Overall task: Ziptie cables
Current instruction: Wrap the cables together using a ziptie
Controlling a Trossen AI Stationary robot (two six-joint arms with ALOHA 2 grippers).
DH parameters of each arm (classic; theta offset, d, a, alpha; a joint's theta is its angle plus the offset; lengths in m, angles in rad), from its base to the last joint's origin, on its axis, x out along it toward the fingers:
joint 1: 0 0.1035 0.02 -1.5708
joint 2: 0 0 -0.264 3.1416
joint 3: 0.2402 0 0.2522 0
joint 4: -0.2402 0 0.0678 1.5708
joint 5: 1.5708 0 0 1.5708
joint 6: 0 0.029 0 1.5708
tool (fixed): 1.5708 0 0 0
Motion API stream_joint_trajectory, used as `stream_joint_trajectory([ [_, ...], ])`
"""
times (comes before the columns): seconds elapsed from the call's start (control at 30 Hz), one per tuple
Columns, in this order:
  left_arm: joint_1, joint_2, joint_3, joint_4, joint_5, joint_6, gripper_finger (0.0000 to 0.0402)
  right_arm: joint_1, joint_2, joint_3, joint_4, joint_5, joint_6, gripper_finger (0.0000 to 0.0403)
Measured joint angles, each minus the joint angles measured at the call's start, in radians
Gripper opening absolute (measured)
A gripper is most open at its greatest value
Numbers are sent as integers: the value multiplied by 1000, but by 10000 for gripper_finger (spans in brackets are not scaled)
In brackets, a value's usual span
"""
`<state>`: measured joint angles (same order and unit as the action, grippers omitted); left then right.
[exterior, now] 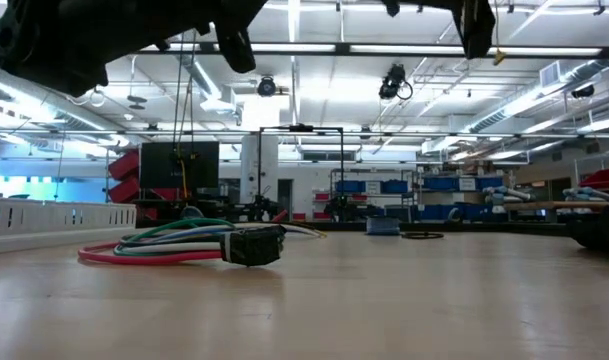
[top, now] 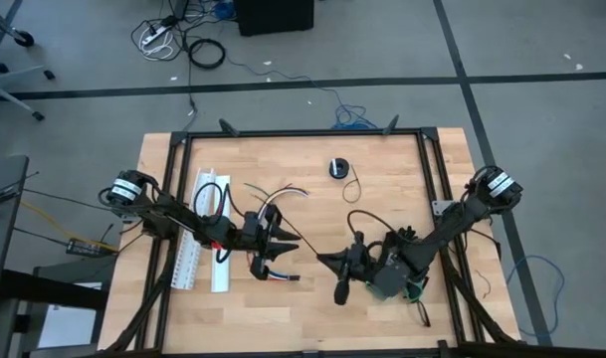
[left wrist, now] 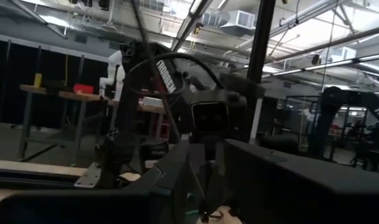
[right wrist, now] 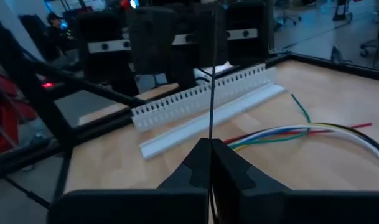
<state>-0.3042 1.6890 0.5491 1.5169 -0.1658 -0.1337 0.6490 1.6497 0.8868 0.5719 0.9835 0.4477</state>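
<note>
Seen from above, with the far edge of the table as 12 o'clock:

1. Right hand: high over the middle of the table, pointing toward 9 o'clock. Its fingers are pressed together, pinching one end of a ziptie. In my right wrist view the thin black strip runs straight from the fingertips toward the other arm.

2. Left hand: just to the 9 o'clock side of the right hand, facing it. In my left wrist view the fingers stand close together with a narrow gap, and the strip shows in that gap. They are not clamping it.

3. Cables: lying flat on the table beside the left hand. The loose ends fan out toward 12 o'clock, and a red end shows at its 6 o'clock side. Red, green and white strands are visible from table height, with a small black block at the bundle's near end. Neither hand appears to be lifting them.

4. White slotted channel: lies lengthwise at the 9 o'clock side of the table, partly under the left arm. A flat white strip lies alongside it.

5. Small round black item: sits near the 12 o'clock edge, well apart from both hands.
</note>
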Motion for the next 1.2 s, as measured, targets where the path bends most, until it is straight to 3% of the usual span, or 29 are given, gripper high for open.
stream_joint_trajectory([
  [0.27, 0, 0, 0, 29, 32, 26, 92, 12, 0, -2, 4, 0, -5, 0],
  [1.0, 14, 0, 4, 53, -92, 55, 92, 13, 0, -2, -9, -37, -4, 0],
  [1.2, 22, 0, 4, 51, -88, 22, 92, 13, 0, -2, -9, 2, -26, 0],
])
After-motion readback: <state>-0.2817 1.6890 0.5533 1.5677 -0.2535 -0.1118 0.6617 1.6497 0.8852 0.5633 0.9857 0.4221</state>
